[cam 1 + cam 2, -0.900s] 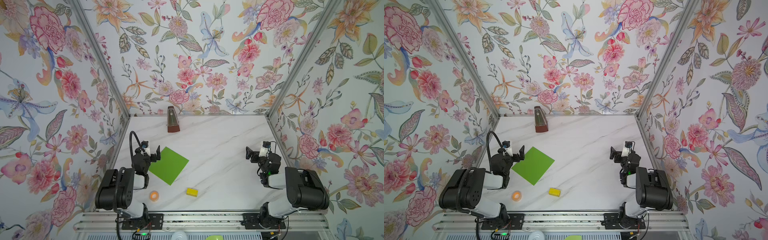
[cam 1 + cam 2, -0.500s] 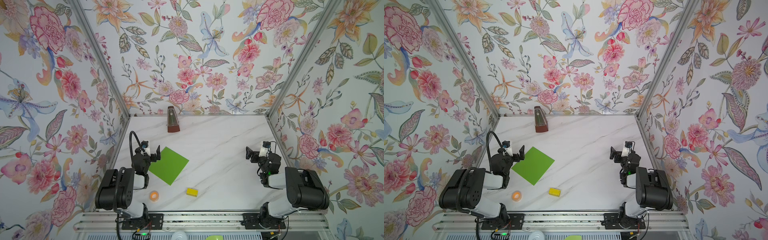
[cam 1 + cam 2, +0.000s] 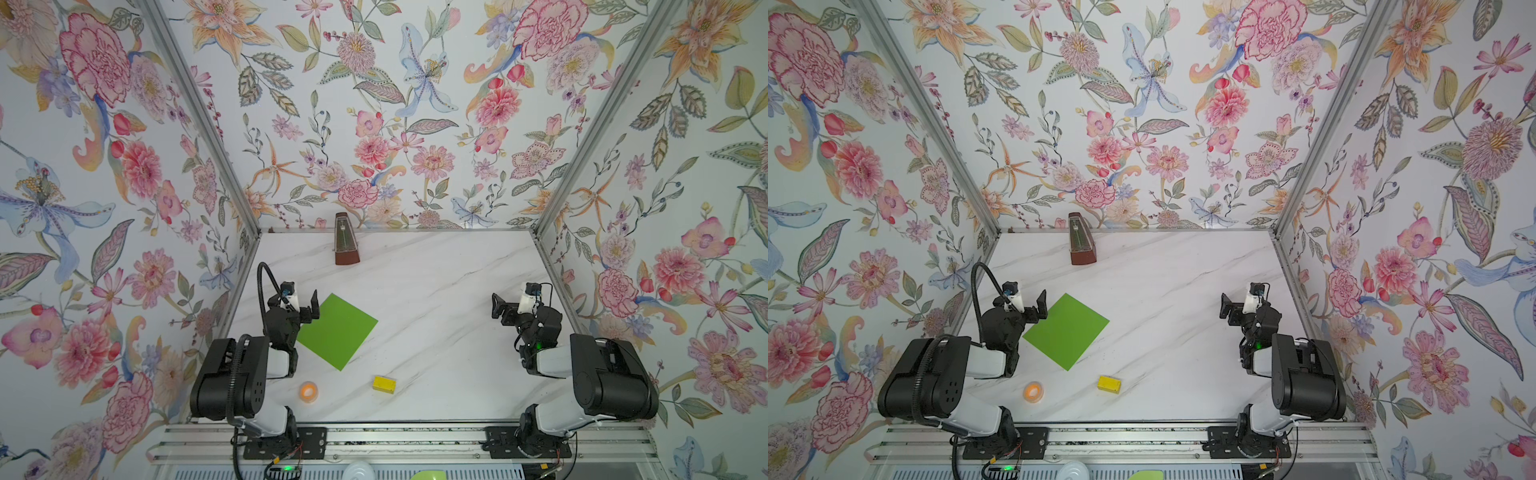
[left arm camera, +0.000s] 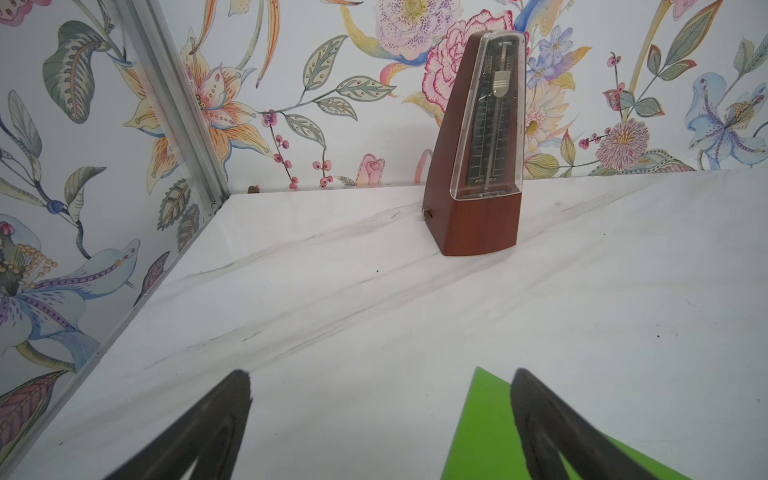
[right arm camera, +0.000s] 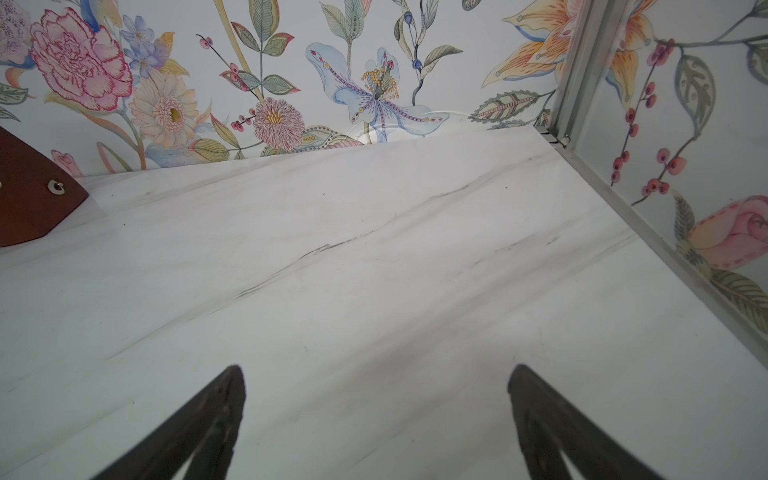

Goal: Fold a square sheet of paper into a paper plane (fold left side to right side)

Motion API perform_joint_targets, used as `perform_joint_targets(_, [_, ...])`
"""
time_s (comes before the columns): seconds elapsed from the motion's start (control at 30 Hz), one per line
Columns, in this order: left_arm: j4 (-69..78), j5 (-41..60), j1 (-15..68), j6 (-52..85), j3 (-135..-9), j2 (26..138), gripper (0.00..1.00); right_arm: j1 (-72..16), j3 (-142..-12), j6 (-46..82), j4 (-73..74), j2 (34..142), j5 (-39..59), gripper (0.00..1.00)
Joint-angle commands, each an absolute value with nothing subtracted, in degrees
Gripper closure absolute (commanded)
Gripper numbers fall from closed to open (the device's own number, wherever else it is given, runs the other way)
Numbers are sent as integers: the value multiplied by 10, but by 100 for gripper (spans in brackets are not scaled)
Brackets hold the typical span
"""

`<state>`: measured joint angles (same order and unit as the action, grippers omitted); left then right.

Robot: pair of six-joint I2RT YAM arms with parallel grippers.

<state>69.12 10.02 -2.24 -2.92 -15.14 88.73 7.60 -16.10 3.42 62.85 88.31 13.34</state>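
Note:
The square sheet of paper (image 3: 336, 330) (image 3: 1066, 330) is bright lime-green and lies flat on the marble table, turned like a diamond, left of the middle. My left gripper (image 3: 303, 302) (image 3: 1030, 305) hovers open at the sheet's left far corner. In the left wrist view the left gripper (image 4: 380, 374) has its fingers wide apart, with one finger over the green corner (image 4: 486, 424) and nothing between them. Far to the right, my right gripper (image 3: 508, 306) (image 5: 376, 370) stands open over bare table. A paper plane is out of view.
A brown metronome (image 3: 347, 247) (image 4: 478, 166) stands at the back wall. A small yellow block (image 3: 384, 384) and an orange tape roll (image 3: 308, 391) lie near the front edge. Flowered walls with metal posts close in three sides of the table.

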Motion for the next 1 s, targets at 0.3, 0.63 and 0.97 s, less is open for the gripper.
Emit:
perform_joint_targets(0.3, [712,3,-20,0,-115,838,1,59,-185,30,546,827,76,1])
perform_joint_targets(0.63, [310,-122,24,77,-236,673,5,-34,-269,69,279,708,-65,3])
perform_joint_targets(0.97, [-47,-32,42,260,-332,619,11,-155,-325,239,101,662,-73,7])
